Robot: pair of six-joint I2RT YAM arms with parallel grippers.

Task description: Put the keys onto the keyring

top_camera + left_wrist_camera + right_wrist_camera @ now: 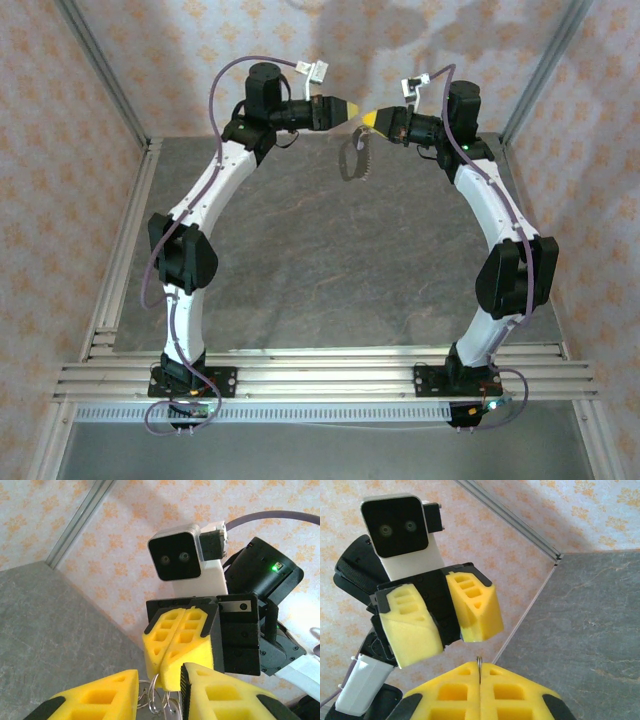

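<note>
High over the far edge of the table, my right gripper (368,119) is shut on the keyring (354,160), which hangs below it as a thin oval with a fringe of small pieces. In the right wrist view the ring's thin metal edge (479,661) pokes out between my pressed-together pads (480,675). My left gripper (347,108) faces it tip to tip and is open. In the left wrist view its fingers (159,681) straddle the right gripper's shut fingertips (180,650), with thin wire loops of the keyring (157,700) hanging between them. The lilac-headed key hangs inside the upper part of the keyring.
A grey stone-patterned tabletop (330,260) lies below both arms. Patterned walls with aluminium corner posts (105,75) close in the back and sides. Aluminium rails (320,375) carrying the arm bases run along the near edge.
</note>
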